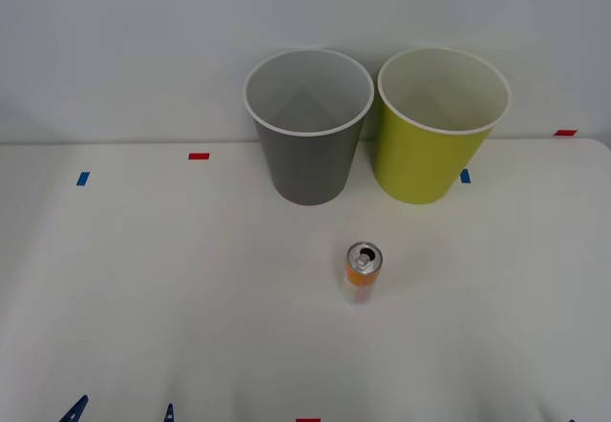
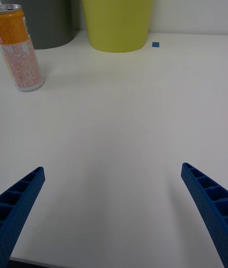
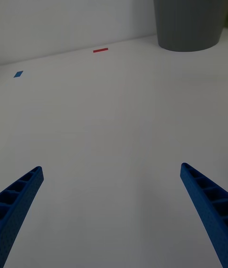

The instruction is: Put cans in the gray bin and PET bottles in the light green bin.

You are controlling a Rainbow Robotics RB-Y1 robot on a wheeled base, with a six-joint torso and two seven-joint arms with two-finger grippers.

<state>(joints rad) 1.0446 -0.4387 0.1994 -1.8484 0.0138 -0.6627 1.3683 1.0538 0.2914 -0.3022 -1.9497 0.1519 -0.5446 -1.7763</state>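
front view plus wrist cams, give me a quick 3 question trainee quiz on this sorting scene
1. True or false: the can is lying on its side.
2. Which bin stands on the robot's right? A) the gray bin B) the light green bin
3. Fill in: the left gripper and right gripper both have their fingers ____.

Key
1. False. It stands upright on the white table, in front of the bins and touching neither.
2. B
3. Open, each hovering low over bare table and holding nothing.
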